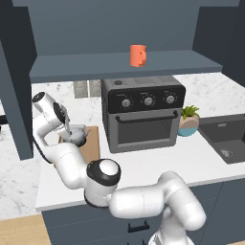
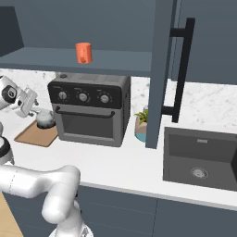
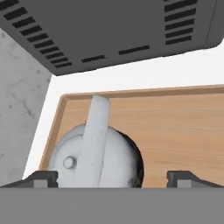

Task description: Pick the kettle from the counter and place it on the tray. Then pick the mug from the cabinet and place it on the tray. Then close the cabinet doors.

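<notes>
The white countertop carries a dark toaster oven (image 1: 142,112), a teal potted plant (image 1: 189,122) and a sunken dark sink (image 2: 201,157). The squat silvery metal kettle (image 3: 98,155) sits on the light-brown wooden tray (image 3: 175,127), beneath the released hand (image 3: 111,177). The orange mug (image 1: 138,55) stands on the blue-grey cabinet (image 1: 119,24) shelf.

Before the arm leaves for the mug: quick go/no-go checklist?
1. Squat silvery metal kettle sits inside the light-brown wooden tray: ok.
2. Kettle upright, handle arched on top: ok.
3. Hand open, fingertips wide to either side of the kettle: ok.
4. Hand fully clear of the handle: cannot tell.
5. Small orange mug upright on the cabinet shelf, reachable front: ok.
6. Dark blue-grey cabinet door open: ok.
</notes>
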Tool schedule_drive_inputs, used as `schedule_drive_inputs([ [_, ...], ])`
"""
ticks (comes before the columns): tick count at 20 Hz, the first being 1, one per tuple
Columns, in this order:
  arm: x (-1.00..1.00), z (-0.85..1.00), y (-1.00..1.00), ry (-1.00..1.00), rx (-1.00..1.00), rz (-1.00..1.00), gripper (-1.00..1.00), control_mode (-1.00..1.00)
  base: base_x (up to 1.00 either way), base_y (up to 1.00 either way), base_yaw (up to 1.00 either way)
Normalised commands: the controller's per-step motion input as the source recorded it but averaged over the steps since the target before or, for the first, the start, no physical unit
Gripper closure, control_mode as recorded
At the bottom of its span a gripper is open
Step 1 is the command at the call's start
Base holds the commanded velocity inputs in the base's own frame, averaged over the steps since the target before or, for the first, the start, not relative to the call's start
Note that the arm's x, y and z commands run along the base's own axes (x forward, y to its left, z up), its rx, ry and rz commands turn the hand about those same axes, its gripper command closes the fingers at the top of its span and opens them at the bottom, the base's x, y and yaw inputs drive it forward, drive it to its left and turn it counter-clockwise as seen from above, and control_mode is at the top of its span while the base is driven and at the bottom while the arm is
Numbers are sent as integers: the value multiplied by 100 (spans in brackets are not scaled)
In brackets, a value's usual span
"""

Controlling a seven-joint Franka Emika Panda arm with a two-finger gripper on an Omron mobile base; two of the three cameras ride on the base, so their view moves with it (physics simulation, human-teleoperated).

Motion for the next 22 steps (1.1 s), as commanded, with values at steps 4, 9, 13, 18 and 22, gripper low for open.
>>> schedule_drive_inputs([
  [4,-55,42,-16,-26,10,0,-100,-100,0,0,0],
  [9,-54,43,-34,-17,8,0,-100,-100,0,0,0],
  [13,-41,33,-48,-5,0,3,-100,-100,0,0,0],
  [18,-40,36,-56,0,0,9,-100,-100,0,0,0],
  [22,-33,43,-57,0,0,9,-100,-100,0,0,0],
])
